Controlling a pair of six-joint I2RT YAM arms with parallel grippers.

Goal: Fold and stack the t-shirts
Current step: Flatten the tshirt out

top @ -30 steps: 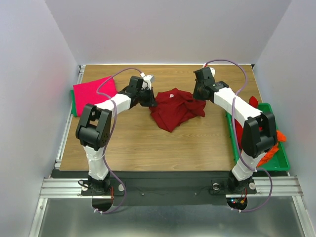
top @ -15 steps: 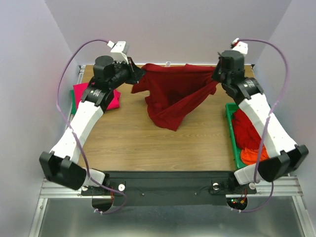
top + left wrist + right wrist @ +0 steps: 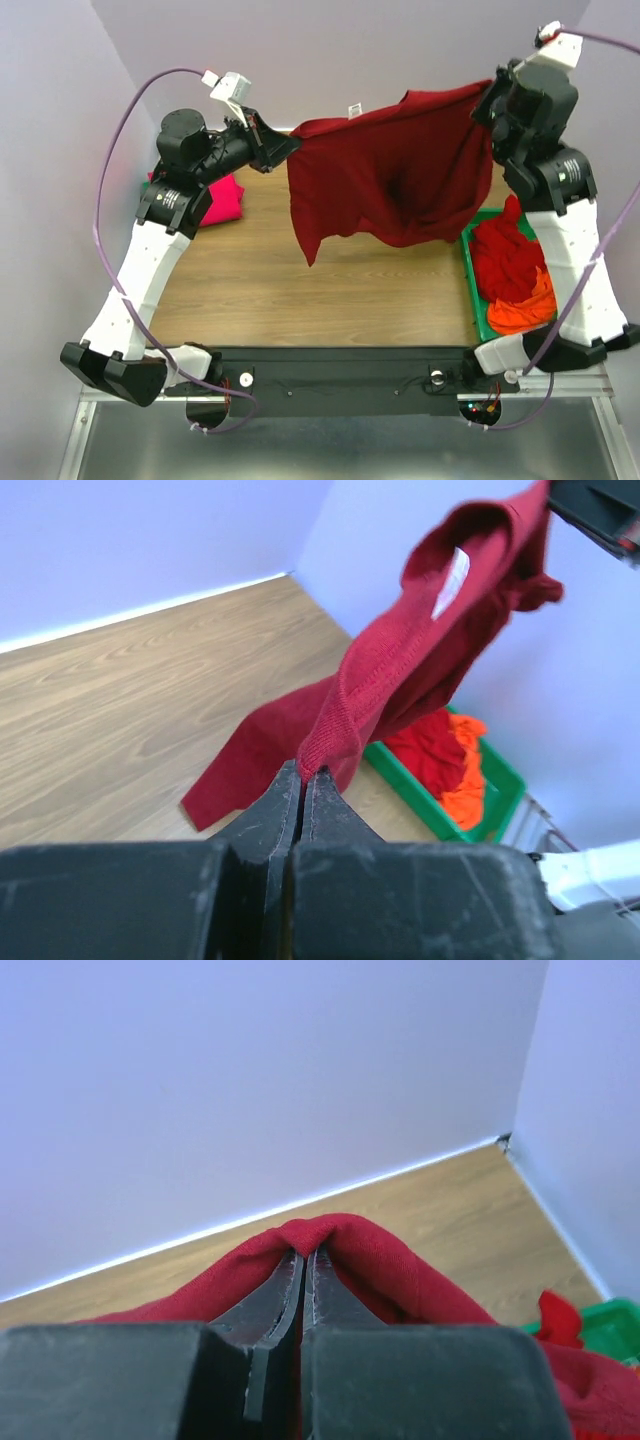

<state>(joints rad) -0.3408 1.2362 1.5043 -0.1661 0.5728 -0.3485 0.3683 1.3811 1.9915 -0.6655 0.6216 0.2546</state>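
Observation:
A dark red t-shirt (image 3: 390,175) hangs spread in the air between my two grippers, high above the table. My left gripper (image 3: 285,148) is shut on its left top corner, also seen in the left wrist view (image 3: 305,770). My right gripper (image 3: 492,100) is shut on its right top corner, with cloth draped over the tips in the right wrist view (image 3: 305,1250). A white label shows at the collar (image 3: 354,111). A folded pink-magenta t-shirt (image 3: 220,198) lies at the far left, partly behind my left arm. Dark red (image 3: 505,255) and orange (image 3: 525,308) shirts lie in the tray.
A green plastic tray (image 3: 472,285) stands at the table's right edge. The wooden table (image 3: 300,300) is walled by pale panels on three sides. A second green edge peeks beside the pink shirt at the far left.
Both arms have risen and moved apart, lifting the dark red shirt from a heap on the table until it hangs stretched in the air.

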